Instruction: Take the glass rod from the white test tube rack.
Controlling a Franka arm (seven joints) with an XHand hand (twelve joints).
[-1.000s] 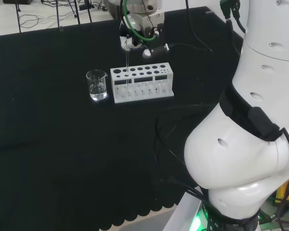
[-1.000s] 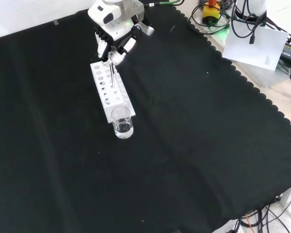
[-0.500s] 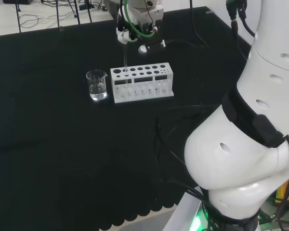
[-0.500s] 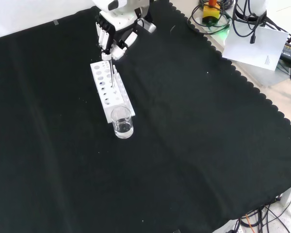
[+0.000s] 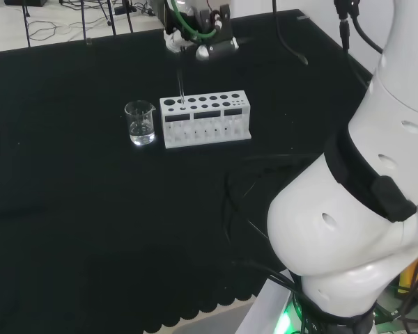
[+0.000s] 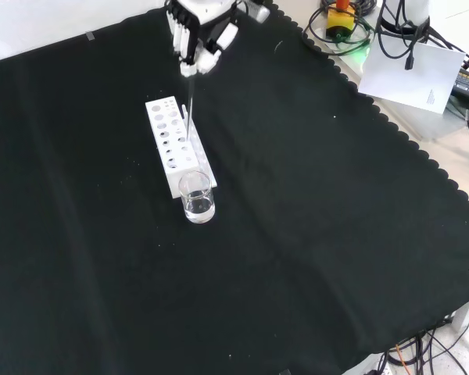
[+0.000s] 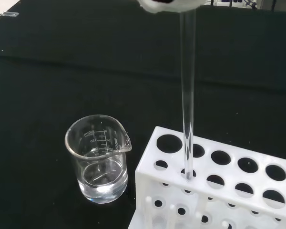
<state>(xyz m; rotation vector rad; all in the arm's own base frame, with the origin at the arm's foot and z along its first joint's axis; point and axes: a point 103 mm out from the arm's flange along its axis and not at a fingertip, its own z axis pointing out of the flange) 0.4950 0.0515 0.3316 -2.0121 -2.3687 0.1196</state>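
robot hand (image 6: 198, 35): fingers pinched on top of glass rod (image 7: 188, 95) | rod: upright, lower tip at a hole near the beaker end of white test tube rack (image 5: 206, 119) | beaker (image 5: 140, 123): just beside rack on counter (image 6: 313, 203)

1. A clear glass beaker (image 5: 140, 123) stands upright on the black cloth (image 5: 90, 209) that covers the bench, left of centre in the head view.
2. The beaker (image 7: 98, 160) has a pour spout, printed graduation marks and a little clear liquid in its bottom.
3. In the front view a white sheet of paper (image 6: 410, 74) and cables (image 6: 352, 27) lie beyond the cloth's scalloped far right edge.
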